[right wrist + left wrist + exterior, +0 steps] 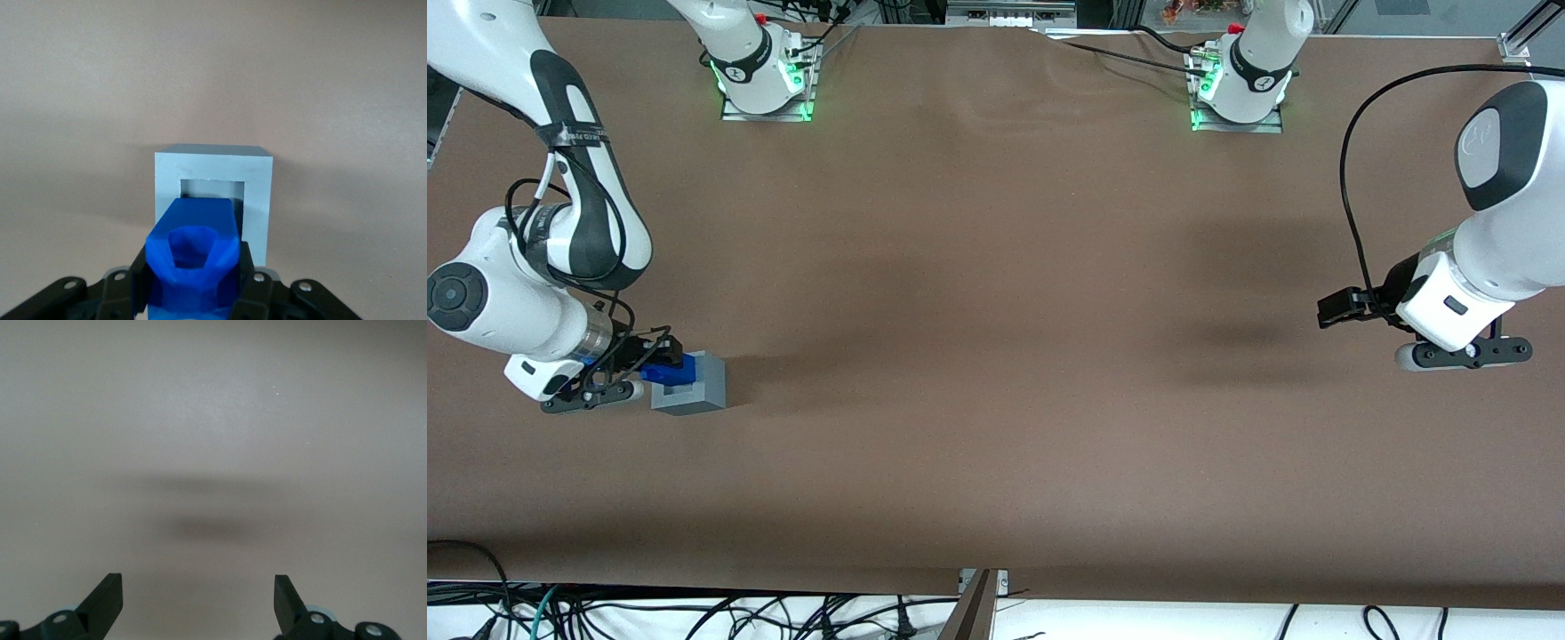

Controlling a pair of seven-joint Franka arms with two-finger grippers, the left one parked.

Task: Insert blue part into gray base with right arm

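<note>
From the front, the right arm (534,258) reaches low over the brown table (996,356) at the working arm's end, its claw (660,360) clamping the blue part (665,373) just above the gray base (692,384); the arm's black band lettering is unreadable. The right wrist view alone shows the base's square recess (212,193), the blue part's (193,257) leading end at its opening, pinched between both fingers (243,280).

Bright-blue part (193,257) between black fingers of gripper (192,283). Light-gray cube (257,193), plain. Arm (560,222) white, black joints, black lettered band. Table (996,356) plain brown.
</note>
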